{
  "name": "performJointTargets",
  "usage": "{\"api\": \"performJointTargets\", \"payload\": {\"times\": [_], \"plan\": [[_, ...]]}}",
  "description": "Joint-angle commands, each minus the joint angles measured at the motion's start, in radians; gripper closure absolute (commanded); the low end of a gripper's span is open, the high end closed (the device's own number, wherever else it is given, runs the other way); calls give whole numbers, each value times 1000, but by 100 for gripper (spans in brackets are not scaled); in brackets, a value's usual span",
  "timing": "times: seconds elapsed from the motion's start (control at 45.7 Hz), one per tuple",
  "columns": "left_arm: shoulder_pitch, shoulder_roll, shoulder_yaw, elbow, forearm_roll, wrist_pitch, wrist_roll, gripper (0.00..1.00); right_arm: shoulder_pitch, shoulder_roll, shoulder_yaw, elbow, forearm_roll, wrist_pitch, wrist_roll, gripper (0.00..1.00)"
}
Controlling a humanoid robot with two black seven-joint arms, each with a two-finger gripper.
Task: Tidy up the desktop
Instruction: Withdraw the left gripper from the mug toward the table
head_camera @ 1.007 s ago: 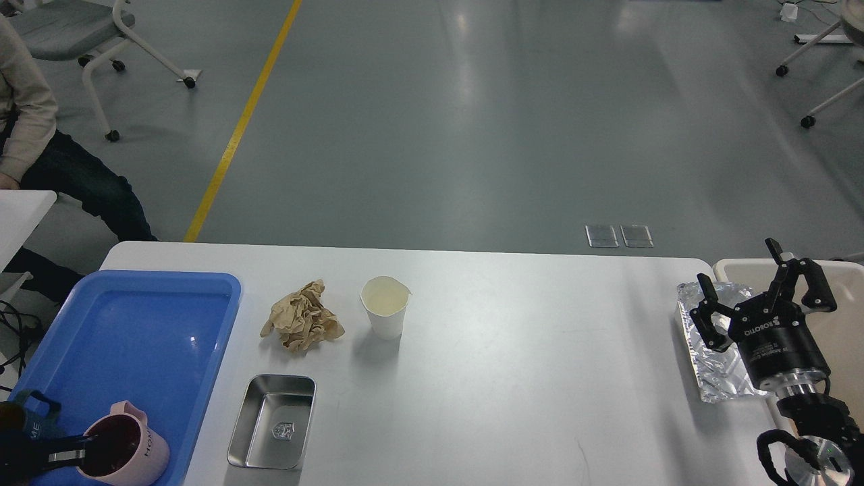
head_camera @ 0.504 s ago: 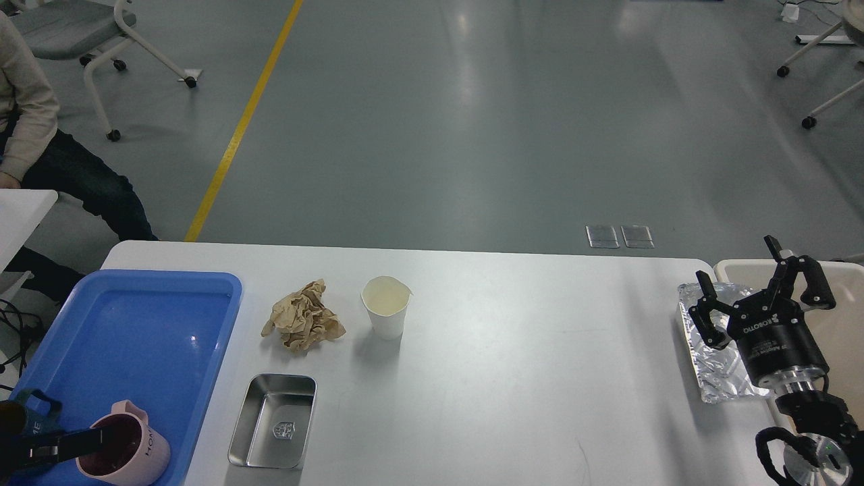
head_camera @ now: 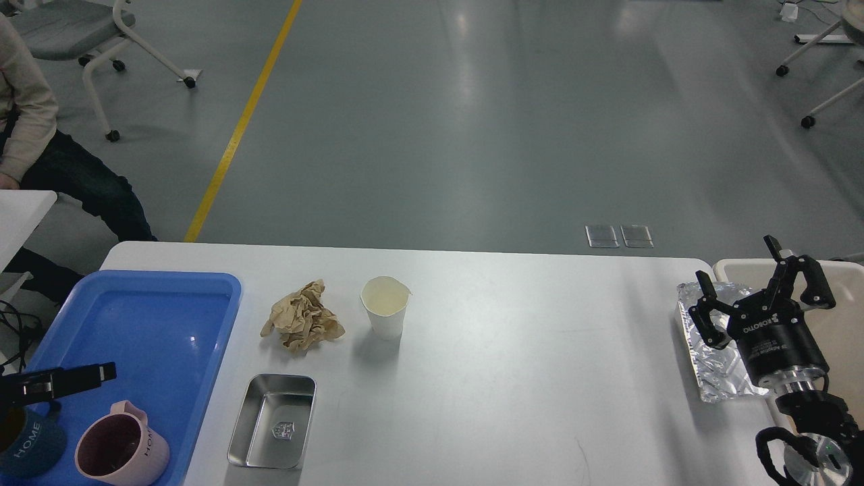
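Note:
The white desktop [head_camera: 513, 378] holds a crumpled brown paper ball [head_camera: 302, 325], a white paper cup [head_camera: 385, 307] standing upright, and a small steel tray [head_camera: 273, 421]. A silver foil container [head_camera: 717, 368] lies at the right edge. A pink mug [head_camera: 120, 453] and a dark blue mug [head_camera: 25, 447] stand in the blue tray [head_camera: 148, 317]. My left gripper [head_camera: 88, 375] hovers above the tray's near left, clear of the pink mug and empty. My right gripper [head_camera: 739, 270] is open and empty above the foil container.
A beige bin [head_camera: 847, 331] stands past the table's right edge. A seated person [head_camera: 40, 155] and a chair [head_camera: 74, 27] are at the far left. A second white table's corner [head_camera: 20, 209] sits left. Grey floor with a yellow line lies beyond.
My left gripper has let go of the pink mug's rim and pulled up and left. The mug now stands free in the blue tray. The right arm has barely moved.

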Motion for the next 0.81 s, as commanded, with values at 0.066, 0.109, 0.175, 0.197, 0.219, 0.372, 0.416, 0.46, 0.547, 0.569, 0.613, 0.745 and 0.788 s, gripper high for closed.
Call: {"api": "performJointTargets", "payload": {"times": [0.066, 0.109, 0.175, 0.197, 0.219, 0.372, 0.416, 0.46, 0.547, 0.569, 0.613, 0.745, 0.788], "plan": [[-58, 53, -71, -38, -2, -40, 3, 14, 0, 0, 0, 0, -1, 0, 0, 0], [-74, 59, -96, -56, -3, -49, 3, 14, 0, 0, 0, 0, -1, 0, 0, 0], [-77, 79, -119, -95, -8, -55, 5, 14, 0, 0, 0, 0, -1, 0, 0, 0], [-78, 87, -124, -110, -11, -55, 6, 14, 1, 0, 0, 0, -1, 0, 0, 0], [-81, 91, -128, -122, -11, -55, 8, 14, 1, 0, 0, 0, -1, 0, 0, 0], [-83, 98, -168, -152, -12, -43, 11, 14, 0, 0, 0, 0, -1, 0, 0, 0], [-84, 98, -182, -152, -14, -35, 11, 14, 0, 0, 0, 0, 1, 0, 0, 0], [-83, 98, -196, -156, -15, -23, 9, 14, 0, 0, 0, 0, 1, 0, 0, 0], [-83, 98, -205, -181, -15, 14, 8, 14, -2, 0, 0, 0, -1, 0, 0, 0], [-83, 96, -205, -187, -15, 23, 8, 14, -2, 0, 0, -2, 1, 0, 0, 0], [-83, 94, -205, -199, -15, 38, 9, 14, 0, 0, 0, -2, -1, 0, 0, 0], [-78, 78, -203, -205, -15, 49, 11, 14, 0, 0, -1, -2, -1, 0, 0, 0], [-74, 65, -203, -205, -17, 48, 14, 14, 0, 0, -1, -2, -1, 0, 0, 0]]}}
